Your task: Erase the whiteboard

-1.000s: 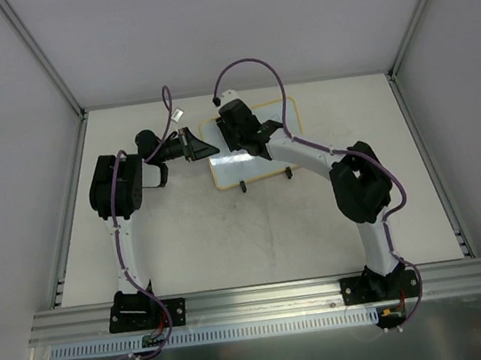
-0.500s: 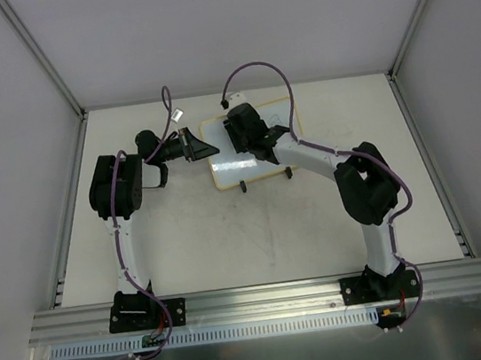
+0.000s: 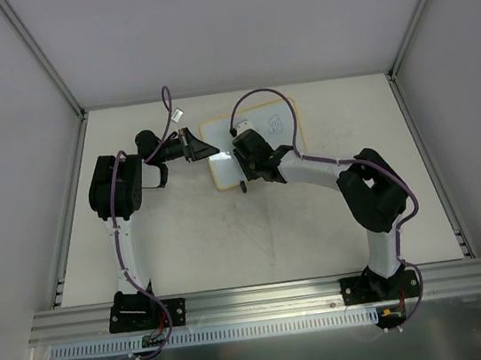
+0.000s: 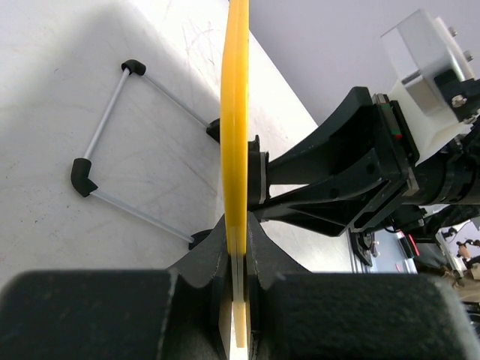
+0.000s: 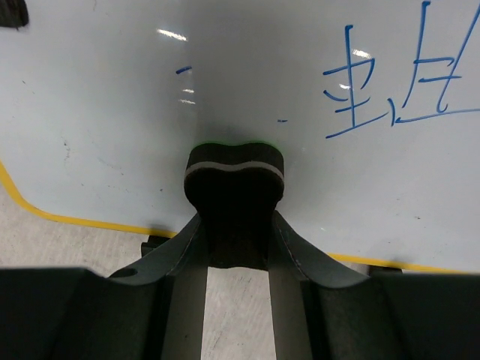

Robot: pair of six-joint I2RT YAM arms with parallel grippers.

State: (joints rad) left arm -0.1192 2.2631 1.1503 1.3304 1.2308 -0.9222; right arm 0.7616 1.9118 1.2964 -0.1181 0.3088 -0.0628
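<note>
The whiteboard (image 3: 224, 171), glossy white with a yellow frame, stands on the table. Blue scribbles (image 3: 273, 124) sit at its far right; they also show in the right wrist view (image 5: 397, 90). My left gripper (image 3: 207, 151) is shut on the board's left edge; the left wrist view shows the yellow frame (image 4: 235, 112) edge-on, clamped between the fingers (image 4: 238, 240). My right gripper (image 3: 245, 163) is shut on a black bone-shaped eraser (image 5: 235, 176), which presses on the white surface (image 5: 112, 97) just above the near yellow edge (image 5: 75, 223).
The board's thin wire stand with black feet (image 4: 112, 150) rests on the table behind it. The right arm's wrist (image 4: 360, 172) is close to the board's front face. Side walls and metal posts bound the table.
My right gripper has slid the eraser from the far left part of the board toward its near edge, uncovering the scribbles at the far right. The left gripper has kept still.
</note>
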